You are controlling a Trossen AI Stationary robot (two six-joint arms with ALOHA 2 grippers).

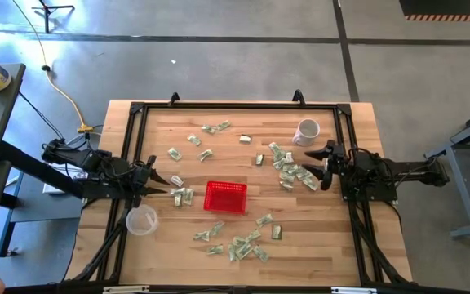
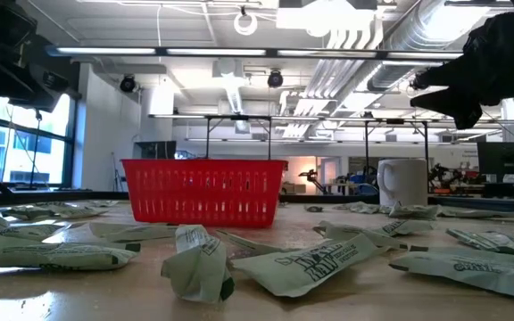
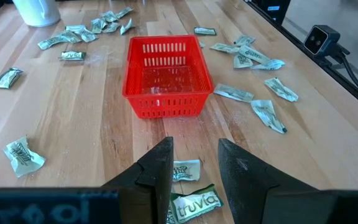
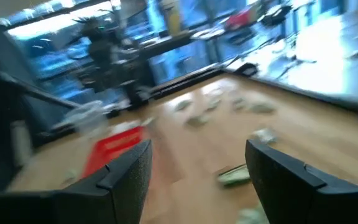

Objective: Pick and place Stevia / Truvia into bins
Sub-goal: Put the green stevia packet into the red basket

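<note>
Arms: two, dark, built of jointed segments.
Left arm: black, with loose dark cables trailing off its rear end.
Right arm: black, blocky wrist, slim rear link.
Left fingers: black, matte, tapered, angular flat faces.
Right fingers: black, broad, wedge-shaped plates.

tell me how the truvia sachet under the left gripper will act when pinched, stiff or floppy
Probably floppy: the sachet below the left gripper looks crumpled, like its neighbours. Likely very light, so open fingers may nudge it across the smooth wooden table rather than catch it. Being flat, it should not roll.
</note>
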